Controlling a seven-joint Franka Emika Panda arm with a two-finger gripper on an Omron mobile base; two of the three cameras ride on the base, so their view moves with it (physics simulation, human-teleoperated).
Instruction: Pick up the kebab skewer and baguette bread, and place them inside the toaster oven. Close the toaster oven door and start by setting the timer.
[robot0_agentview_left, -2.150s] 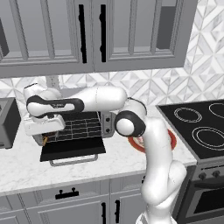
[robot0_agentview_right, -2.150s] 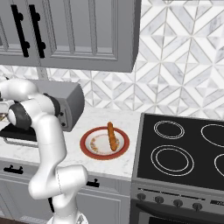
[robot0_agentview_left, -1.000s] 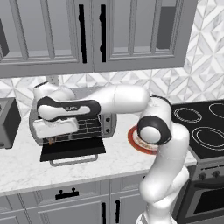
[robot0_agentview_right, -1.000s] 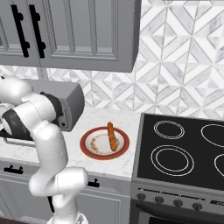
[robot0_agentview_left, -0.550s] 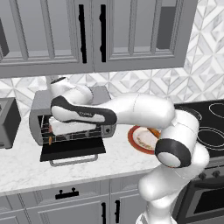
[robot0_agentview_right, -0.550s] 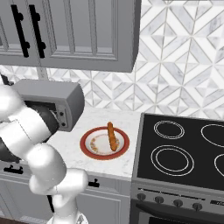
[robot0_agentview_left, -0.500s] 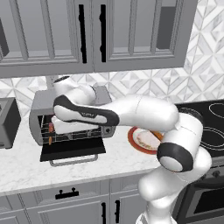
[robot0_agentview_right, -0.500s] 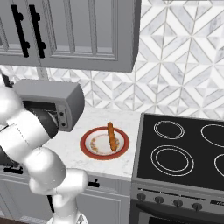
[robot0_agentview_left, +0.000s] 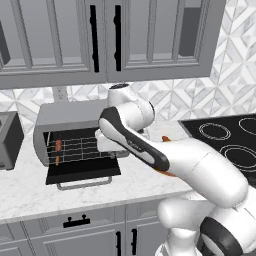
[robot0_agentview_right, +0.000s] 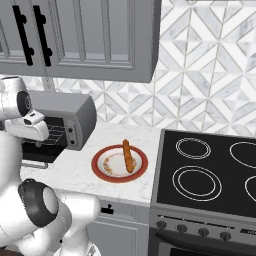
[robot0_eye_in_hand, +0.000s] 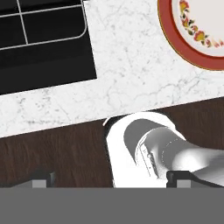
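The toaster oven (robot0_agentview_left: 65, 116) stands on the counter with its door (robot0_agentview_left: 82, 172) dropped open. The kebab skewer (robot0_agentview_left: 58, 152) lies on the wire rack inside, at the left. The baguette bread (robot0_agentview_right: 127, 156) rests on a red-rimmed plate (robot0_agentview_right: 102, 172) to the right of the oven (robot0_agentview_right: 70, 117). My hand hangs over the counter in front of the oven's right end, between door and plate. In the hand view my gripper (robot0_eye_in_hand: 109, 181) is open and empty, with the door (robot0_eye_in_hand: 48, 65) at upper left and the plate (robot0_eye_in_hand: 168, 30) at upper right.
A black stovetop (robot0_agentview_right: 210, 170) sits right of the plate. A dark-grey appliance (robot0_agentview_left: 7, 142) stands left of the oven. Grey wall cabinets (robot0_agentview_left: 105, 40) hang above. My own arm crosses in front of the oven's right side in the left base view.
My hand has drawn back out of the oven's left part and swung right, toward the plate. The skewer stays on the rack. The baguette and the door have not moved.
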